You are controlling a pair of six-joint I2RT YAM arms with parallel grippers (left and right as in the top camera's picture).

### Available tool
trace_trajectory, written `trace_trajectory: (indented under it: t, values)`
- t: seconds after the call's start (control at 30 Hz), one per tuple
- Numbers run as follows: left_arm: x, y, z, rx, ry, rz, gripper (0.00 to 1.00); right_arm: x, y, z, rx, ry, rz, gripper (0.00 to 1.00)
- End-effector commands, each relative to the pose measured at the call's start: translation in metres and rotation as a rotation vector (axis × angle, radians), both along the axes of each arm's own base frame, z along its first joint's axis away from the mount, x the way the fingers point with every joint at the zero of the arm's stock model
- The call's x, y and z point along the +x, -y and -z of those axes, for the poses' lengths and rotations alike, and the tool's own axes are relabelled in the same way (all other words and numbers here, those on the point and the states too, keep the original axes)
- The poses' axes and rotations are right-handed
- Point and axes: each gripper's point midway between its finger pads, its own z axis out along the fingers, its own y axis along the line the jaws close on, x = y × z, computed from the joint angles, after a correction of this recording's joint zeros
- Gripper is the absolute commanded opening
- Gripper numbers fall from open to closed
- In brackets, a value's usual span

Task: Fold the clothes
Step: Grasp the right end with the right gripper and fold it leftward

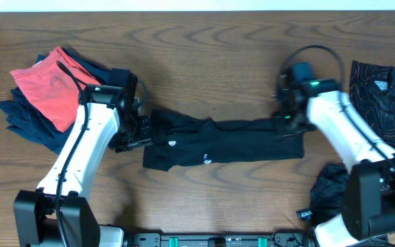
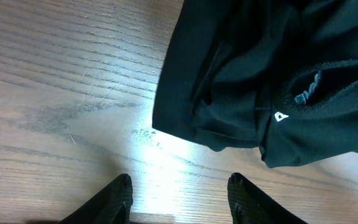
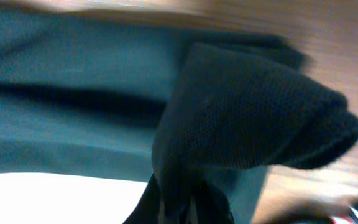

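Overhead, black shirt (image 1: 252,140): you see it stretched sideways across the middle of the wooden table (image 1: 204,55); a small white logo (image 1: 172,143) sits near its left end.
Overhead, left gripper (image 1: 140,132): it sits at the shirt's left end, just beside the cloth; from here you cannot tell its opening.
Overhead, right gripper (image 1: 286,122): it is over the shirt's right end, touching the cloth.
Overhead, other clothes: a coral garment (image 1: 50,89) lies on a navy garment (image 1: 22,116) at the table's far left; a wavy-lined black garment (image 1: 382,103) lies at the far right; a crumpled black garment (image 1: 331,186) lies near the right arm's base.
Left wrist, fingers (image 2: 114,199): your left pincer stands wide apart with only bare wood between the tips; it holds nothing.
Left wrist, shirt: its folded edge lies beyond the fingertips, apart from them; the logo faces up on the right part of the cloth.
Right wrist, shirt fold (image 3: 253,112): the picture is blurred; a bunched fold of black knit rises off the table and narrows toward the bottom middle of the view.
Right wrist, pincer: it is closed on that fold of the shirt, pinching it; the fingers themselves barely show behind the cloth.
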Motion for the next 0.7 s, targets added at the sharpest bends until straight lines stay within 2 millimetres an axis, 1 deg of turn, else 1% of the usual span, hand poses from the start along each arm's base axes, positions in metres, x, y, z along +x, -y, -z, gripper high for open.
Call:
trace_trajectory:
  t: [0.0,0.13,0.23,0.33,0.37,0.43,0.5,0.57,0.6,0.67]
  values:
    - [0.004,-0.001,-0.007,0.005,0.025,0.008,0.53,-0.005,-0.039,-0.002,0.026,0.022,-0.06,0.1]
    - [0.004,-0.001,-0.007,0.005,0.025,0.008,0.54,-0.003,-0.068,0.003,0.045,0.055,-0.077,0.17]
    - [0.004,-0.001,-0.007,0.005,0.025,0.009,0.56,-0.002,-0.088,0.005,0.076,0.074,-0.115,0.24]
    - [0.004,-0.001,-0.007,0.005,0.025,0.009,0.56,-0.007,-0.104,0.005,0.116,0.072,-0.166,0.41]
    - [0.004,-0.001,-0.007,0.005,0.025,0.009,0.57,-0.009,-0.108,0.005,0.128,0.066,-0.196,0.44]
    - [0.004,-0.001,-0.007,0.005,0.025,0.009,0.57,-0.017,-0.114,0.004,0.146,0.046,-0.266,0.44]
    - [0.004,-0.001,-0.007,0.005,0.025,0.009,0.57,-0.022,-0.112,0.004,0.136,0.029,-0.289,0.45]
    - [0.005,-0.001,-0.007,0.005,0.026,0.009,0.58,-0.019,-0.102,0.003,0.09,0.044,-0.273,0.4]
    - [0.005,-0.001,-0.007,0.005,0.026,0.009,0.58,-0.014,-0.094,0.001,0.055,0.064,-0.238,0.4]
    - [0.005,-0.001,-0.007,0.005,0.027,0.009,0.58,-0.001,-0.071,-0.006,-0.042,0.127,-0.104,0.4]
